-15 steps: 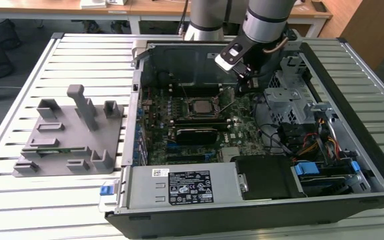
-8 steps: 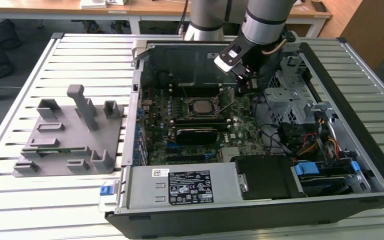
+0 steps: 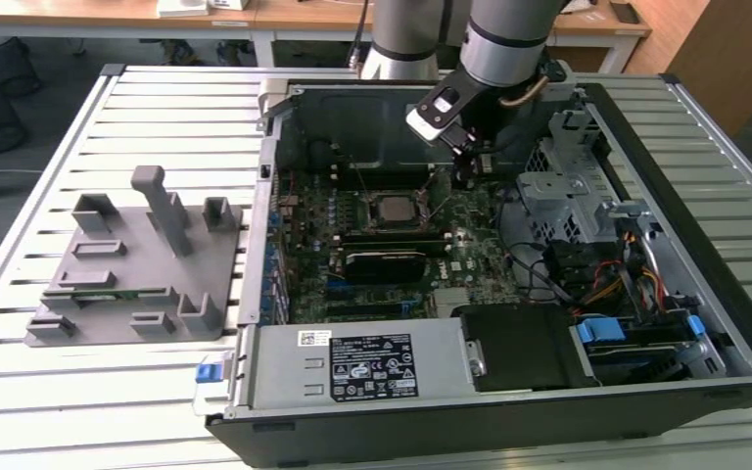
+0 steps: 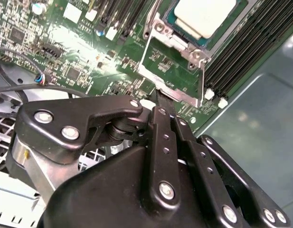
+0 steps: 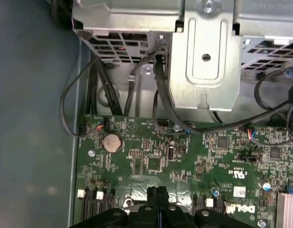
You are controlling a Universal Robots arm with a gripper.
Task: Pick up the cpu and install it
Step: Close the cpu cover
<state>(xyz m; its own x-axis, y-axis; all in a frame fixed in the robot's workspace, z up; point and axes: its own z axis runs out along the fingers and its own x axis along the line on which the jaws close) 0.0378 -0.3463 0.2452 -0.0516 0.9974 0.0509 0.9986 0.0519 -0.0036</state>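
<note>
The fingers (image 5: 153, 202) are pressed together, holding nothing, poised above the motherboard (image 5: 151, 152) just beside the socket (image 4: 177, 40), and the cpu (image 4: 205, 14) lies flat inside that socket, silver top up.

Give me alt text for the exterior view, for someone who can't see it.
A robot arm's pincer hangs inside an open computer case, over the motherboard and to the exterior view's right of the cpu, which sits in its socket. A grey fixture block stands on the slatted table at the exterior view's left.
</note>
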